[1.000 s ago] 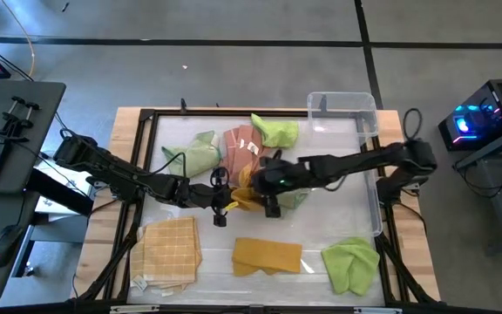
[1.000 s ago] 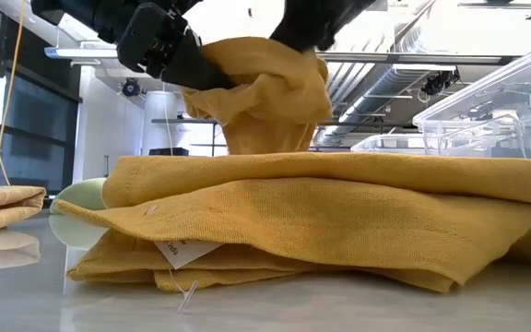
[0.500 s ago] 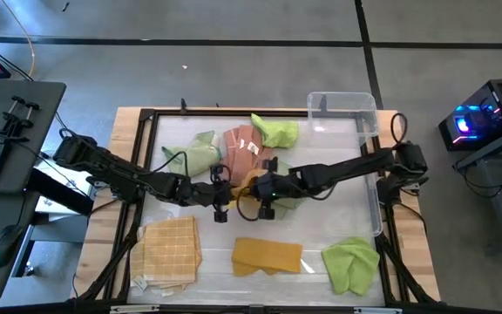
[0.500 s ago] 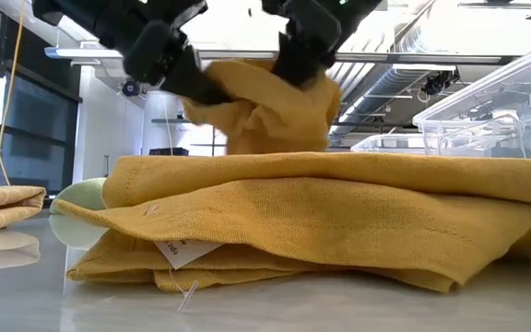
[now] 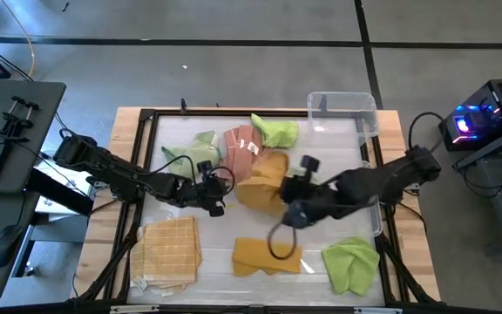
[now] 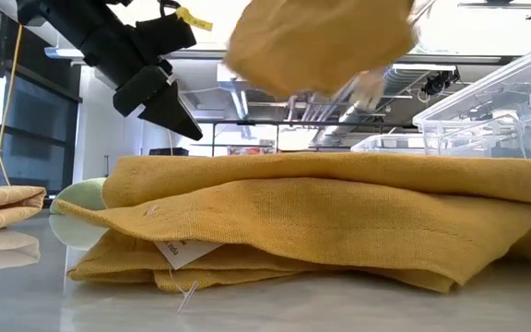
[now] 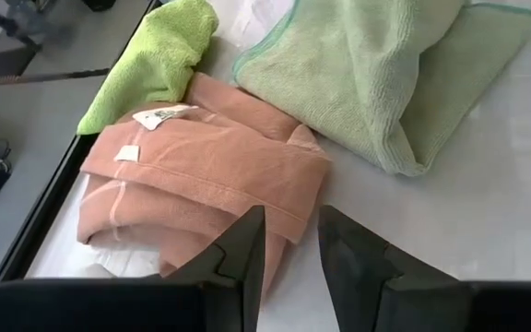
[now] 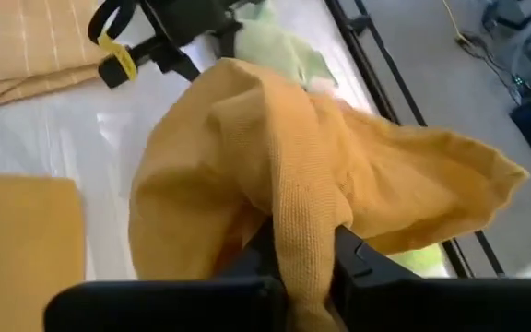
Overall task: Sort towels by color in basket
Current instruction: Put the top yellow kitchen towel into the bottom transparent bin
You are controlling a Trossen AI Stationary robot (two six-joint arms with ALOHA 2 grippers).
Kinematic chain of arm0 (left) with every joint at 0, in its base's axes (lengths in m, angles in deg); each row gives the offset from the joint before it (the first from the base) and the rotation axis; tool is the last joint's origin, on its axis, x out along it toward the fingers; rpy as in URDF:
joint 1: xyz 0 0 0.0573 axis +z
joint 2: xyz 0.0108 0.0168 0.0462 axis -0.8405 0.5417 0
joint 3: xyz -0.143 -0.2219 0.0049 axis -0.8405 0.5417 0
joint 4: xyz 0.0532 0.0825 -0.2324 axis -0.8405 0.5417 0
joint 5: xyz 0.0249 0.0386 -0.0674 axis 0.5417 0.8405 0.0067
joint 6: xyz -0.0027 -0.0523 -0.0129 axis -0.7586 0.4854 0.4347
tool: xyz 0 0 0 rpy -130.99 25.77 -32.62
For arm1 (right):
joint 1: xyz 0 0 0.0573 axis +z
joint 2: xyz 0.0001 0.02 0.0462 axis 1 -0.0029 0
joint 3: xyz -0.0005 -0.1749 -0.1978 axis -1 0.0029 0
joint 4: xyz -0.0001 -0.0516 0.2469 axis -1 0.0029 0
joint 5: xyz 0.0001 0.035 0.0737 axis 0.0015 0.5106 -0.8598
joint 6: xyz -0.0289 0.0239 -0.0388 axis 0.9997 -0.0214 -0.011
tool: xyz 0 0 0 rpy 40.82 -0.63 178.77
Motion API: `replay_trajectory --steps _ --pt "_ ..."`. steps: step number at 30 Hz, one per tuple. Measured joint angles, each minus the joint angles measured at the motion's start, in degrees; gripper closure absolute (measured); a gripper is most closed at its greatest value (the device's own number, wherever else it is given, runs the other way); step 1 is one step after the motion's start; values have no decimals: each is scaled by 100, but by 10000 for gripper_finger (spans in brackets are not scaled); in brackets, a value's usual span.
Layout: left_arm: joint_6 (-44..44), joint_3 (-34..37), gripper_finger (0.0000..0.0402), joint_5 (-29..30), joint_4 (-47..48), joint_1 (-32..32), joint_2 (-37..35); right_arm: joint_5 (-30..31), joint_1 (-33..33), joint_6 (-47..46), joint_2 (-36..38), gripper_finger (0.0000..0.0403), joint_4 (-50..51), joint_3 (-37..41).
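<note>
A mustard yellow towel (image 5: pixel 264 179) hangs above the table's middle, bunched, with my right gripper (image 5: pixel 284 205) shut on it. It shows high in the low view (image 6: pixel 316 41) and fills the right wrist view (image 8: pixel 275 157). My left gripper (image 5: pixel 219 199) stands open just left of it, holding nothing; its fingers (image 7: pixel 247 249) point at a salmon pink towel (image 7: pixel 201 175) lying flat, with a pale green towel (image 7: pixel 385 74) and a lime green towel (image 7: pixel 155 60) beyond. A second mustard towel (image 5: pixel 267 255) lies folded near the front edge. My right gripper pinches a bunched fold of the mustard towel (image 8: pixel 307 226) between its two fingers. The cloth is in several layers there. The rest of the towel billows slack ahead of the fingers, lifted clear of the table and of the folded towel below.
A tan check towel (image 5: pixel 171 249) lies at the near left and a lime green one (image 5: pixel 352 263) at the near right. A clear plastic bin (image 5: pixel 342 113) stands at the far right. Pale green (image 5: pixel 192 157), salmon (image 5: pixel 244 146) and lime (image 5: pixel 275 131) towels crowd the far middle.
My right gripper has shut on the mustard towel and carried it up and toward the table's right. My left gripper has let go of that towel, opened and drawn back a little to the left. The towel has come away from the left fingers and spread out.
</note>
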Motion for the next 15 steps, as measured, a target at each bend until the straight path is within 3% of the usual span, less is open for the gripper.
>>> replay_trajectory --steps 5,15 --pt "2 0 311 1 4 -8 0 391 473 -1510 4 392 1656 -840" --pt "0 7 312 -2 84 -22 0 900 934 -1942 1188 394 1591 -456"
